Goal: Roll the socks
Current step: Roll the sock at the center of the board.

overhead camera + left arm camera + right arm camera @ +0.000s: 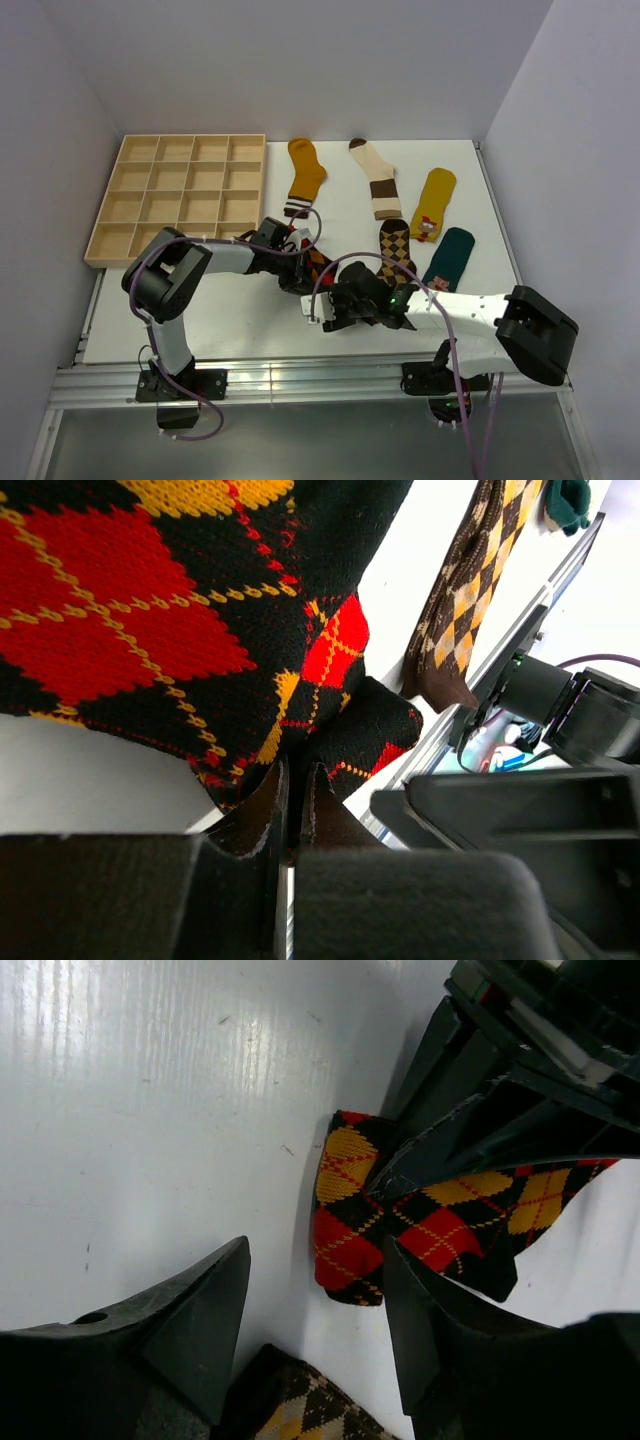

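Nearest the lens in the right wrist view, the right gripper (315,1255): dark fingers (200,1310) spread well apart, holding nothing, poised low over the white table (150,1110) on either side of the red-and-black argyle sock (345,1210), with no clear contact to be made out. Just beyond the fingertips, that sock's near end, doubled over on itself into a short fat fold and resting on the table, the rest of the fabric running away past the left gripper (293,785). There, fingers pressed together, clamped on the sock's dark edge and apparently holding the folded end down low at the table. Probably the rolling of this one sock, hardly begun: a single turn made, most of the length not yet rolled. Next move, by the look of it: bring the open right fingers in around the fold, close on it without flattening it, then let go with the left. Farther out, flat and untouched: brown argyle sock (395,245) just beside, teal sock (450,258), then yellow sock (433,205), cream banded sock (377,180) and mustard sock (305,175) toward the far edge, and the wooden compartment tray (180,195) at far left.
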`<state>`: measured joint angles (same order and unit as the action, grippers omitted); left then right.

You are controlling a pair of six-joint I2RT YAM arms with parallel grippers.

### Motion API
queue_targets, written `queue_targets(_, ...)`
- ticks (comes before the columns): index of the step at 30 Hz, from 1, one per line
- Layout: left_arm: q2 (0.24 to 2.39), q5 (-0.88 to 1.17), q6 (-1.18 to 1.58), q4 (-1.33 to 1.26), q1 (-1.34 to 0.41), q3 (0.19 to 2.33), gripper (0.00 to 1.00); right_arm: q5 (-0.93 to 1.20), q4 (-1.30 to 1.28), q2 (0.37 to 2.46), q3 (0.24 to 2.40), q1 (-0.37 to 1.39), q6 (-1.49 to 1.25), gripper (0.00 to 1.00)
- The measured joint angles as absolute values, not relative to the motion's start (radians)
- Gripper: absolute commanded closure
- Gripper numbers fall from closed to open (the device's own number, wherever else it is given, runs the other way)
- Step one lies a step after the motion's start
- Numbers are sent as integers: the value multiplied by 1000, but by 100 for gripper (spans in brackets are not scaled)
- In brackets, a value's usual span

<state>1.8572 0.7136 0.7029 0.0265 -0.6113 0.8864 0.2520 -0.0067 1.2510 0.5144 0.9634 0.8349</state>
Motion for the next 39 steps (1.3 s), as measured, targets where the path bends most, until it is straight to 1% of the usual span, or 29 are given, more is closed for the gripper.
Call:
queue_targets(3, 1858, 719, 696, 36, -611, 890, 100, 209, 2, 1293, 517, 986, 846, 46)
queue_targets(7, 1862, 725, 691, 46, -611, 895, 100, 143, 20, 1371, 527, 1017, 867, 49)
queue_targets(8, 1863, 726, 691, 46, -611, 895, 100, 130, 33, 1384, 529, 1019, 876, 51)
queue_targets(10, 1863, 728, 688, 46, -611, 895, 100, 110, 45, 1397, 537, 1024, 881, 59)
queue_targets(11, 1863, 729, 684, 46, -611, 895, 100, 101, 52, 1402, 538, 1024, 883, 71)
queue_targets(12, 1863, 730, 681, 46, -611, 895, 99, 91, 57, 1408, 539, 1024, 886, 77)
queue_targets(14, 1863, 733, 674, 44, -611, 895, 95, 68, 67, 1424, 551, 1026, 882, 84)
queue_targets(15, 1863, 735, 672, 42, -610, 894, 94, 59, 65, 1433, 560, 1026, 879, 86)
queue_targets(17, 1863, 737, 669, 39, -607, 892, 84, 51, 61, 1444, 570, 1026, 877, 87)
queue_targets(18, 1863, 736, 666, 39, -606, 892, 80, 51, 54, 1446, 574, 1026, 875, 91)
queue_targets(19, 1863, 736, 664, 39, -606, 892, 72, 53, 41, 1446, 581, 1026, 872, 92)
queue_targets(22, 1849, 725, 656, 43, -607, 891, 57, 83, -44, 1452, 629, 1012, 858, 92)
queue_targets(27, 1768, 634, 658, 29, -623, 867, 48, 184, -204, 1454, 728, 929, 826, 93)
queue_targets(30, 1720, 570, 673, -11, -623, 833, 48, 245, -313, 1453, 767, 875, 818, 93)
queue_targets(31, 1709, 551, 679, -28, -623, 822, 46, 267, -352, 1453, 776, 860, 816, 93)
queue_targets(35, 1665, 484, 719, -130, -622, 752, 47, 350, -517, 1464, 814, 805, 823, 93)
queue_targets(39, 1648, 437, 739, -217, -622, 694, 50, 417, -650, 1534, 888, 776, 838, 94)
